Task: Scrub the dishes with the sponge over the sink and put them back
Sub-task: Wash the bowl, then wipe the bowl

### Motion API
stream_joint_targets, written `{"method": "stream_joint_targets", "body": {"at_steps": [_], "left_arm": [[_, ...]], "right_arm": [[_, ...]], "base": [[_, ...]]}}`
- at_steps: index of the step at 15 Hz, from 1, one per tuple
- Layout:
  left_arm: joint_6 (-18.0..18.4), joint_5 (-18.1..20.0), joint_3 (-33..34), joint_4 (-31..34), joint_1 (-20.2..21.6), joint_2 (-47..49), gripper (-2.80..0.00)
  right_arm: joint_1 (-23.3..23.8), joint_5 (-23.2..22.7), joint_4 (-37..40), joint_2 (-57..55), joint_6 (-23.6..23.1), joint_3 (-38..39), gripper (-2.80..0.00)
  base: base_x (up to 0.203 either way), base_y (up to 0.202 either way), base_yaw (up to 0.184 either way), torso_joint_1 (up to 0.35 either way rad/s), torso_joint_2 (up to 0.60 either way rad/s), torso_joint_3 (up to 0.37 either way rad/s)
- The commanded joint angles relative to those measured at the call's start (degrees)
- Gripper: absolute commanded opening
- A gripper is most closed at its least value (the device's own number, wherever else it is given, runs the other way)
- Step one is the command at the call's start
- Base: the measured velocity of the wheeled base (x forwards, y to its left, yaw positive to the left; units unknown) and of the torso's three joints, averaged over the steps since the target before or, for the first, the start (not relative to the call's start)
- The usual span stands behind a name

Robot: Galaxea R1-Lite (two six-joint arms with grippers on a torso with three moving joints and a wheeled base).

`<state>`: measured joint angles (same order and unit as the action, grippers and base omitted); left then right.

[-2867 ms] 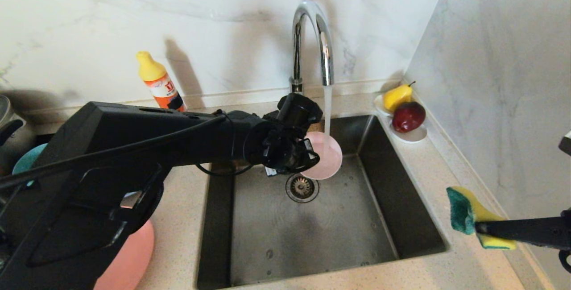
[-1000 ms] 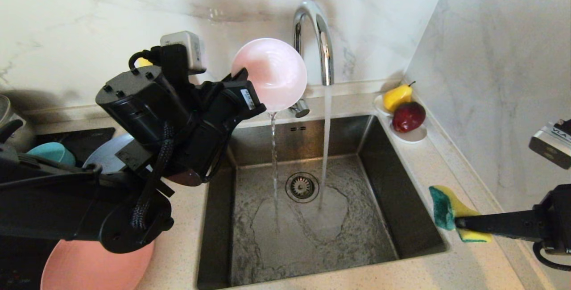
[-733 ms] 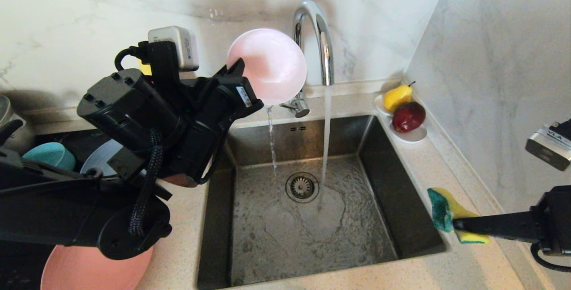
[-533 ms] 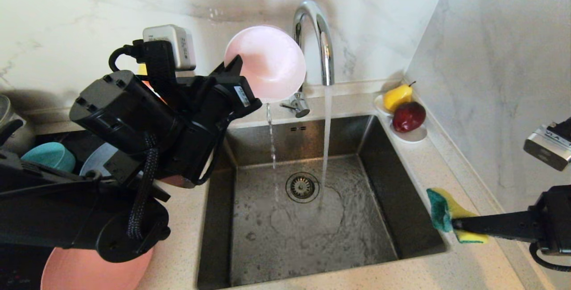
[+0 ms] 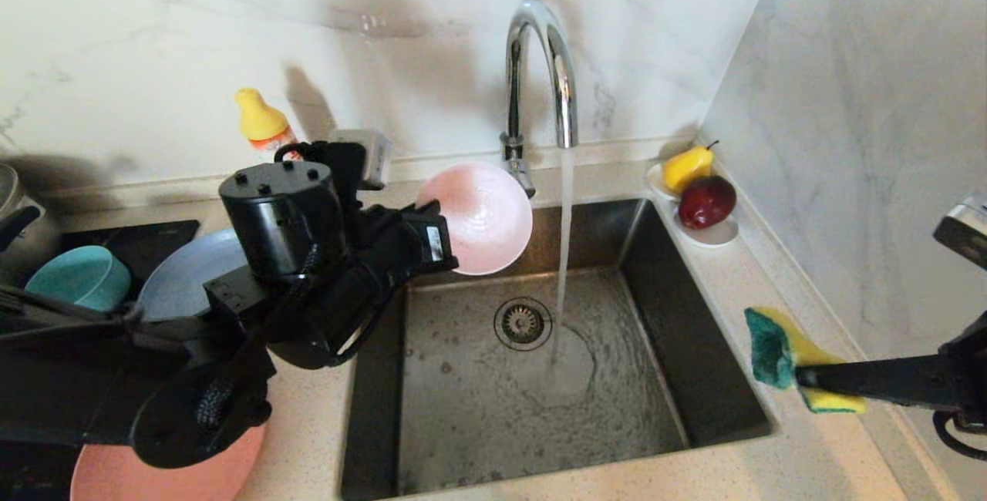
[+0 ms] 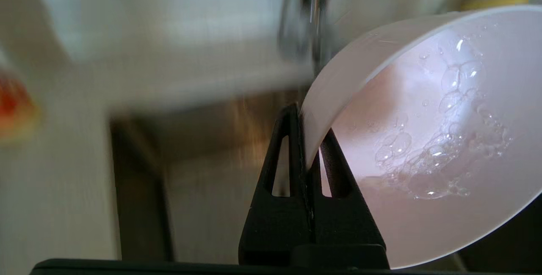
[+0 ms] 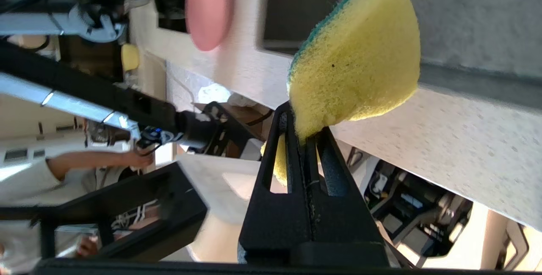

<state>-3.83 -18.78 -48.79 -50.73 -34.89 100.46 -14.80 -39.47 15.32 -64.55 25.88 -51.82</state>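
My left gripper point(image 5: 433, 243) is shut on the rim of the pale pink bowl point(image 5: 480, 216), which hangs tipped on its side over the back left corner of the sink point(image 5: 478, 416). In the left wrist view the gripper point(image 6: 305, 139) pinches the rim, and soap bubbles cling inside the bowl point(image 6: 423, 160). My right gripper point(image 5: 802, 378) is shut on the yellow and green sponge point(image 5: 786, 354) above the sink's right rim; the right wrist view shows the sponge point(image 7: 355, 55) squeezed in the gripper point(image 7: 305, 133). The teal bowl point(image 5: 77, 277), grey-blue plate point(image 5: 181, 277) and salmon plate point(image 5: 116, 478) lie left of the sink.
Water runs from the chrome tap point(image 5: 540, 62) onto the sink floor beside the drain point(image 5: 522, 322). A yellow-capped bottle point(image 5: 261, 119) stands by the back wall. A white saucer point(image 5: 719, 234) with a pear and an apple sits at the back right corner.
My left gripper has brought the pink bowl down from beside the tap's neck to the sink's back left edge, and water has stopped pouring from it. The right gripper with the sponge has barely moved.
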Motion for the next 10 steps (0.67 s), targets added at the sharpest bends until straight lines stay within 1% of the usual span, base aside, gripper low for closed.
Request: {"method": "stream_joint_targets", "body": {"at_steps": [1,2,3,4,5,7,9,10], "left_arm": [[-4.3,1.1,-2.3,23.8,0.0,-3.9,-2.8],[-6.2,2.6,-4.4,34.7,0.0,-5.4,-2.8],[-9.5,4.7,-7.4,42.9,0.0,-6.9,-2.8],[-14.6,7.9,-10.1,48.2,-0.1,-8.3,-2.8],[-16.1,9.9,-10.5,49.3,-0.9,-9.2,-2.8],[-16.2,9.5,-9.1,49.1,-5.9,-9.7,-2.8],[-15.7,6.7,-8.7,48.7,-10.1,-9.9,-2.8],[-15.5,3.9,-8.8,48.3,-11.7,-9.7,-2.8]], "right_arm": [[-1.6,-0.2,0.4,1.4,0.3,-1.2,-2.8],[-2.6,-0.2,0.8,1.5,0.3,-2.0,-2.8],[-3.7,-0.2,1.4,1.5,0.4,-2.5,-2.8],[-5.5,-0.2,2.4,1.4,0.4,-3.1,-2.8],[-8.0,0.0,3.6,1.1,0.4,-3.8,-2.8],[-12.6,0.5,5.3,-0.4,0.5,-5.7,-2.8],[-15.2,0.8,5.2,-3.0,0.4,-7.0,-2.8],[-16.0,0.8,5.2,-4.1,0.5,-7.8,-2.8]], "base": [[0.0,0.0,0.0,0.0,0.0,0.0],[0.0,0.0,0.0,0.0,0.0,0.0],[0.0,0.0,0.0,0.0,0.0,0.0],[0.0,0.0,0.0,0.0,0.0,0.0],[0.0,0.0,0.0,0.0,0.0,0.0],[0.0,0.0,0.0,0.0,0.0,0.0],[0.0,0.0,0.0,0.0,0.0,0.0],[0.0,0.0,0.0,0.0,0.0,0.0]]}}
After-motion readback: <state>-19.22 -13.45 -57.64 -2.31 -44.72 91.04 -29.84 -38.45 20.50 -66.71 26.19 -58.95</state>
